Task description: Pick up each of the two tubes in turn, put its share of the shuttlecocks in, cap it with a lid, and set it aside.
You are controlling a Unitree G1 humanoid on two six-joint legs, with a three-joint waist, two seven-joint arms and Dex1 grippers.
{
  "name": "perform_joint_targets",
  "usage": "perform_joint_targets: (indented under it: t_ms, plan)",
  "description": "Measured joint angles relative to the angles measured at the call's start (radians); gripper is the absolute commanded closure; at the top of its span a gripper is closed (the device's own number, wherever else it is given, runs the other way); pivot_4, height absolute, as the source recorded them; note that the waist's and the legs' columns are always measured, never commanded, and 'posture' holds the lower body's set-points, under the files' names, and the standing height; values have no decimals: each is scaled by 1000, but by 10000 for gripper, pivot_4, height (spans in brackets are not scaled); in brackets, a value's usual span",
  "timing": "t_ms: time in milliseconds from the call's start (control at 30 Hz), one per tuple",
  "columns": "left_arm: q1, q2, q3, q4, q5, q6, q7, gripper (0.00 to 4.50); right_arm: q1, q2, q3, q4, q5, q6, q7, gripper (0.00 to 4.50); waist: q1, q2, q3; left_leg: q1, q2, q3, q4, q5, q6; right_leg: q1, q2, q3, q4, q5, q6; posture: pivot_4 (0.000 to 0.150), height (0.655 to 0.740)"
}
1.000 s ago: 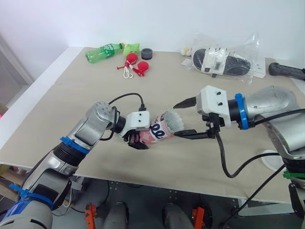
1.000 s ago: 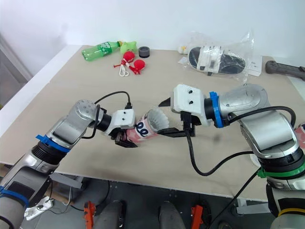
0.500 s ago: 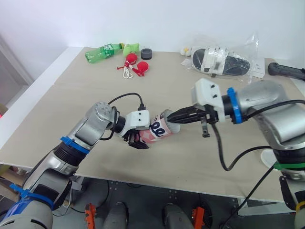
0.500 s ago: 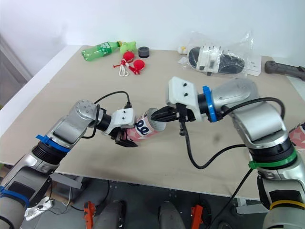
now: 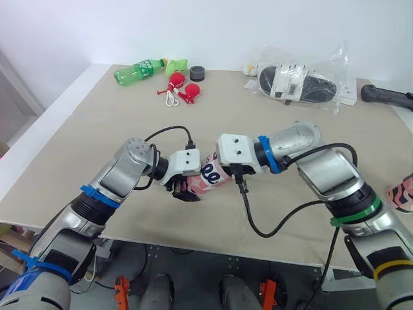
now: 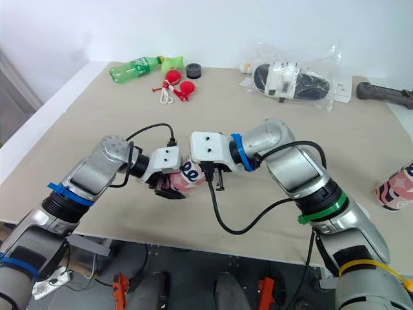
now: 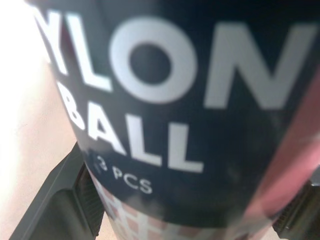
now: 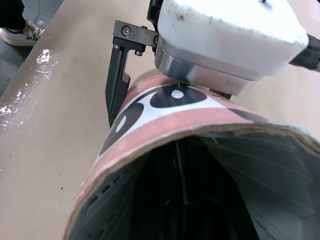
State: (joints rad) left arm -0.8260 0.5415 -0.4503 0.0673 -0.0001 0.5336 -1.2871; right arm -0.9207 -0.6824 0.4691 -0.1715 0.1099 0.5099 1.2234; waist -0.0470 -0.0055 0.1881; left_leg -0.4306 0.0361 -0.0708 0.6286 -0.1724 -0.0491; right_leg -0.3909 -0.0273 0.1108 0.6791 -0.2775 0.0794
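Table (image 5: 90, 135): near-left and middle stretches open. Far edge occupied: green bottle (image 5: 139, 70), green toy (image 5: 177, 65), black cap (image 5: 198, 73), red toys (image 5: 181, 87), bagged slippers (image 5: 300, 82), black handle (image 5: 387, 97). Right edge: second tube (image 6: 393, 189). Centre: tube (image 5: 211, 176) clamped by left gripper (image 5: 187, 188), right gripper (image 5: 224, 171) hard against its mouth, no passage between.

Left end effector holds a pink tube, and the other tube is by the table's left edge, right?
No, the other tube is by the table's right edge, as the right eye view shows; the left end effector does hold a pink tube.

Pink patterned tube (image 5: 210, 176), sideways, shuttlecock (image 8: 255, 167) inside
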Motion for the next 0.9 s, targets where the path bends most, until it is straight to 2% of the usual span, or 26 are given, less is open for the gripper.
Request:
perform_joint_targets:
  t_ms: [167, 333, 533, 633, 800, 900]
  plan:
    - [7, 0, 7, -1, 0, 14, 11, 8510, -10, 22, 2, 19, -29, -15, 19, 44764, -1, 0, 0, 2, 2, 0, 0, 1, 0, 1, 2, 0, 1, 1, -2, 1500, 7400]
    - [14, -3, 11, -14, -1, 15, 15, 8510, 0, -1, -68, 11, 41, 39, 51, 44764, 3, 0, 0, 0, 1, 0, 0, 2, -1, 0, 1, 0, 1, 1, -1, 1500, 7400]
    - [28, -12, 22, -27, -3, 15, 26, 8510, 47, -118, -311, -70, 242, 151, 89, 44764, 12, -1, 1, -1, -1, 0, -1, 2, -1, 0, -1, 0, 0, 0, -2, 1500, 7400]
    - [34, -14, 27, -28, -3, 15, 35, 8510, 56, -157, -381, -90, 319, 194, 101, 44764, 12, -1, 1, -1, -1, 0, -1, 2, -1, 0, -1, 0, 0, 0, 0, 1500, 7400]
    - [50, -36, 47, -27, -12, 10, 58, 8510, 76, -231, -430, -90, 375, 204, 122, 44764, 13, -1, 1, -1, -2, 0, 0, 2, -1, 0, -2, 0, 0, 0, 0, 1500, 7400]
    - [75, -94, 66, -23, -39, -17, 103, 8510, 98, -361, -430, 1, 333, 140, 175, 44764, 18, -3, 2, -4, -4, 0, 0, 2, -1, -1, -5, 0, -2, -1, 2, 1500, 7400]
